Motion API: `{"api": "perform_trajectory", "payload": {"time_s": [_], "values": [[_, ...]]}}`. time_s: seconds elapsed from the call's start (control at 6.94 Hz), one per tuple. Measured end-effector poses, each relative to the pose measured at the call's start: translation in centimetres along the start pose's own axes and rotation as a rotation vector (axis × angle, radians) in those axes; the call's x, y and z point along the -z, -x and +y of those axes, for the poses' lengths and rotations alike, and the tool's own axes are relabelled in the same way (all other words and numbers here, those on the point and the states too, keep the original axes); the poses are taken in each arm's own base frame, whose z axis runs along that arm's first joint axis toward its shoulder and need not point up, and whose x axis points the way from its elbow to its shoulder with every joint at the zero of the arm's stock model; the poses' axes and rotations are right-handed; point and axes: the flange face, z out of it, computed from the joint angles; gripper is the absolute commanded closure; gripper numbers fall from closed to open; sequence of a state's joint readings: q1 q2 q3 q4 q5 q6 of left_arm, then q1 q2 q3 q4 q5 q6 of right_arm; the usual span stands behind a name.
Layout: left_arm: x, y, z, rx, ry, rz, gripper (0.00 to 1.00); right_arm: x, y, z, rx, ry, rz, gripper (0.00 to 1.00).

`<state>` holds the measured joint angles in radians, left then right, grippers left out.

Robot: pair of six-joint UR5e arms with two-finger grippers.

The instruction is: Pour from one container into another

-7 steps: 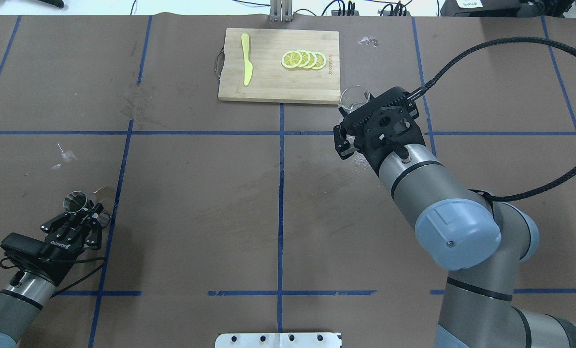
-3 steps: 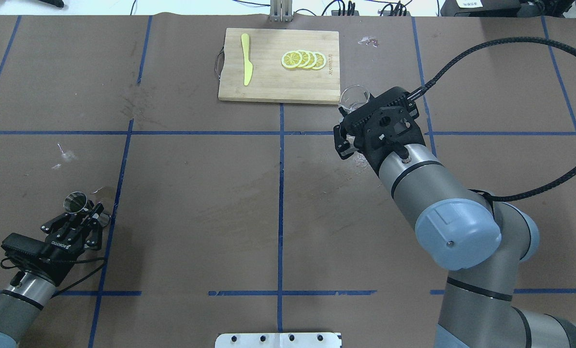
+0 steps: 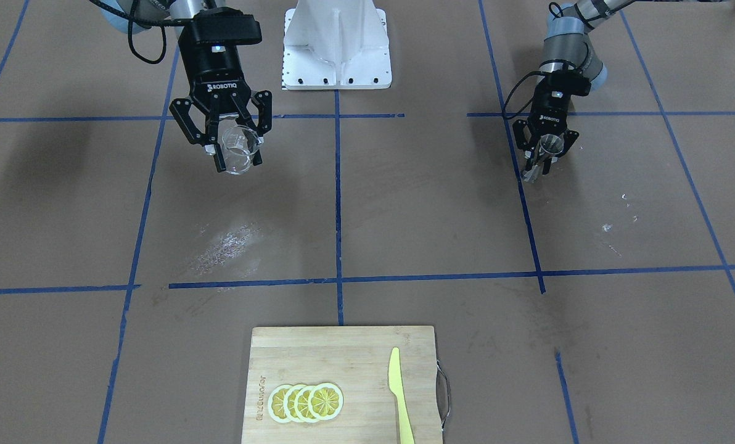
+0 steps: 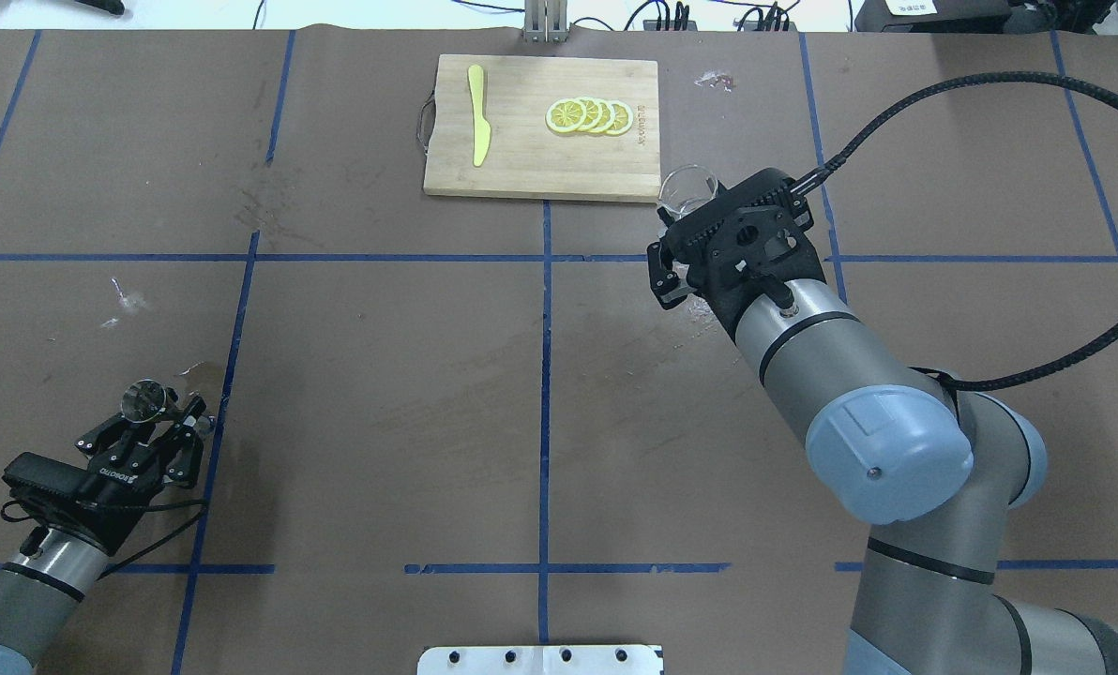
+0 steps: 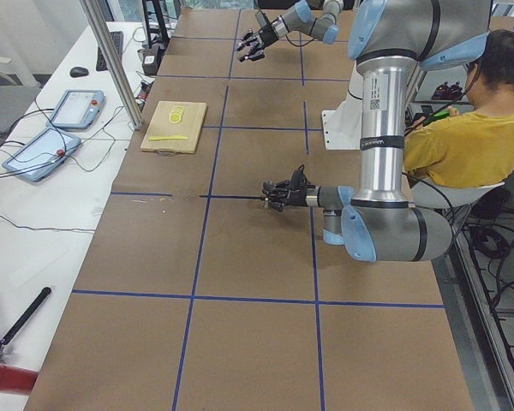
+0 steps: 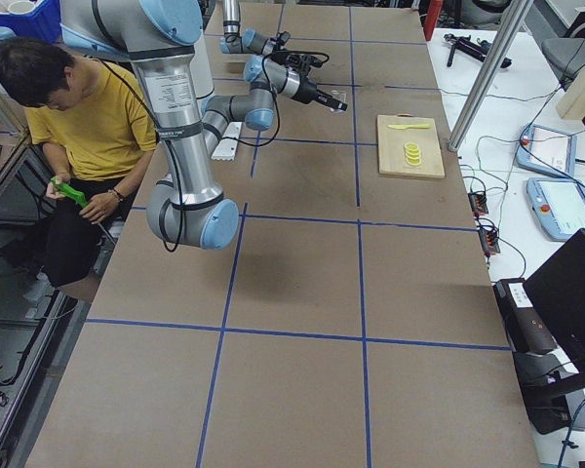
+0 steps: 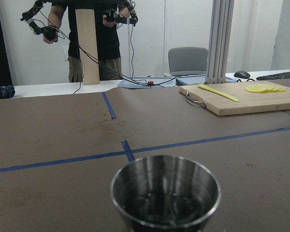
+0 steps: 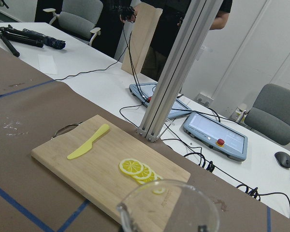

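Between the left fingers (image 4: 182, 436), which were opening around its narrow waist, the steel measuring cup (image 4: 142, 399) had just shifted. Compared with a second before, its mouth sat a little nearer to the wrist, and its lower end showed less past the fingers. I judge that the left fingers were beginning to loosen their hold on it, though I could not tell whether it was clear of the tabletop (image 4: 381, 375). The right fingers (image 3: 204, 140) were closed around the glass beaker (image 3: 239, 151) and held it in the air on the robot's right side; this arm had not moved. The two vessels were well apart, so pouring had not begun. They must first be brought together.
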<state>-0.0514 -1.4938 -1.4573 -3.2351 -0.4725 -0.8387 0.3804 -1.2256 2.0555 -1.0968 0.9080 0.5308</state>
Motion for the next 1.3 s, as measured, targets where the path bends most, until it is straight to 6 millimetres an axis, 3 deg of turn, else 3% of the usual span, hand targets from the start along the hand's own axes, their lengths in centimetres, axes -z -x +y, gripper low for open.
{"api": "perform_trajectory", "payload": {"time_s": [0.14, 0.72, 1.01, 1.3], "values": [[0.0, 0.0, 0.0, -0.001, -0.001, 0.0, 0.01, 0.0, 0.0, 0.0, 0.0, 0.0, 0.0, 1.0], [0.4, 0.3, -2.0, 0.06, -0.065, -0.018, 0.0, 0.0, 0.0, -0.1, -0.002, -0.001, -0.001, 1.0], [1.5, 1.6, -4.3, 0.112, -0.093, -0.005, 0.0, 0.2, 0.0, -0.3, -0.005, -0.005, -0.004, 1.0], [2.6, 1.4, -7.5, 0.139, -0.112, 0.013, 0.0, 0.3, 0.0, -0.3, -0.006, -0.006, -0.004, 1.0]]}}
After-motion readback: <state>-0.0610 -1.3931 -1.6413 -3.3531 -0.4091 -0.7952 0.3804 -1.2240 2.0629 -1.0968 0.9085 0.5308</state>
